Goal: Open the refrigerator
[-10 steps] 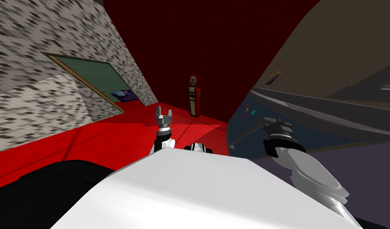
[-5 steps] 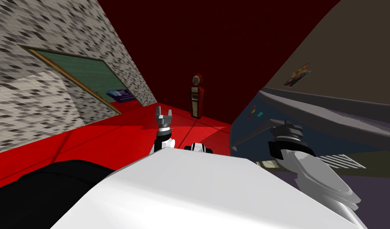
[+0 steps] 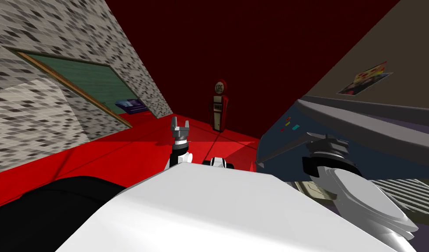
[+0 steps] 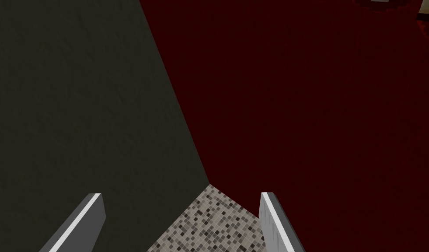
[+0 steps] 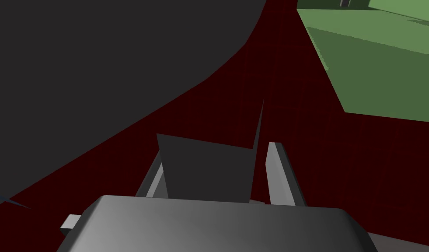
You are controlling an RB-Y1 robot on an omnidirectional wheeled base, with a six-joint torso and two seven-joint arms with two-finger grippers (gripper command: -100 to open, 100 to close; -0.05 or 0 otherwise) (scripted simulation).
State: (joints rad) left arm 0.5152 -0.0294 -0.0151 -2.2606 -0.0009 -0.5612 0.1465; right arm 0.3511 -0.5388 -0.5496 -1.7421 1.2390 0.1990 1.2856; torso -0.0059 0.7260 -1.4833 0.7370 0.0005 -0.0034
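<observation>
Right then, the refrigerator sat close on my right, its dark blue door facing out over the red floor. Four small magnets, two red, one yellow and one teal, dotted the door just above the long grey handle. My right arm reached straight in to that handle, with the wrist at one end of the bar.

From the right wrist camera, the right pincer was clenched on the handle. A dark grey slab of it filled the gap, with one light finger just beside it and the other half hidden behind its far side. A broad dark grey surface curved away beyond the grip.

Beside the door, behind my right forearm, white wire racks showed, so the door looked swung off the refrigerator's body. How far, I couldn't tell. A colourful poster hung on the brown wall above the refrigerator.

The left pincer stood well apart from the refrigerator, upright over the red floor. It was released, its two blades spread wide. A red gas pump stood by the dark red wall, between the refrigerator and the mosaic-tiled wall.
</observation>
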